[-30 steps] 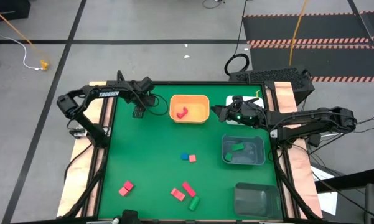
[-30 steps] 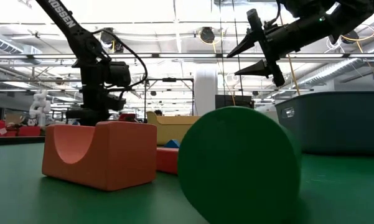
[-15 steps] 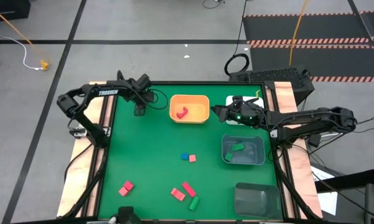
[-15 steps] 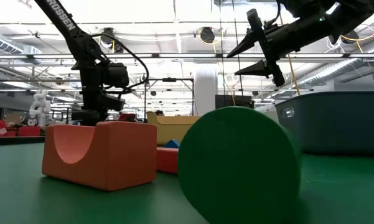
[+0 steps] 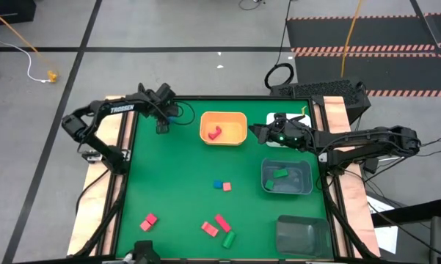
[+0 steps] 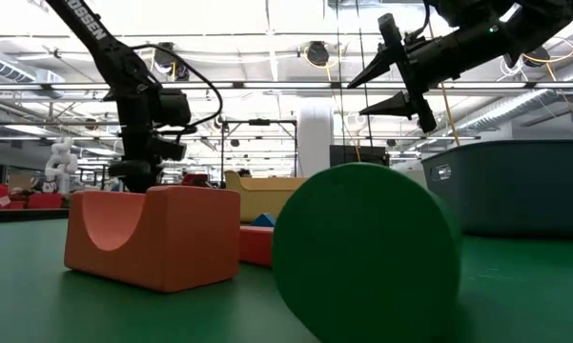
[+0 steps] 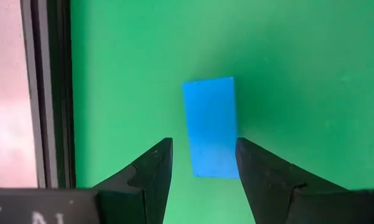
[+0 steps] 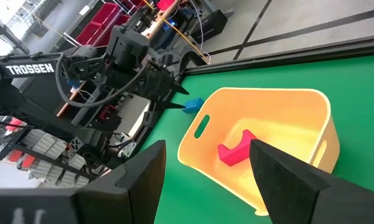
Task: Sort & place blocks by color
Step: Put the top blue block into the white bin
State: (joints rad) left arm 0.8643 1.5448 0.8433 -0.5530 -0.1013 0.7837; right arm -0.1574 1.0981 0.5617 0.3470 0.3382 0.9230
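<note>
A blue block (image 7: 210, 124) lies flat on the green mat near the table's far left corner, also seen in the right wrist view (image 8: 193, 104). My left gripper (image 5: 161, 126) points down over it, open, with a finger on each side of the block's near end (image 7: 204, 168) and not touching it. My right gripper (image 5: 253, 133) hangs open and level beside the orange bin (image 5: 223, 117), which holds a red block (image 5: 214, 133). More blocks lie loose toward the near edge: blue (image 5: 217, 185), pink (image 5: 227, 187), red (image 5: 148, 221) and green (image 5: 228, 239).
A grey bin (image 5: 286, 187) with a green block (image 5: 280, 174) stands at the right. Another grey bin (image 5: 302, 235) is at the near right, and a white bin (image 5: 297, 117) sits under the right arm. The dark table frame (image 7: 46, 93) runs close beside the blue block.
My left gripper has gone a little toward the table's far edge and has rolled about its own pointing line. Its fingers stay the same distance apart. My right gripper has kept still.
</note>
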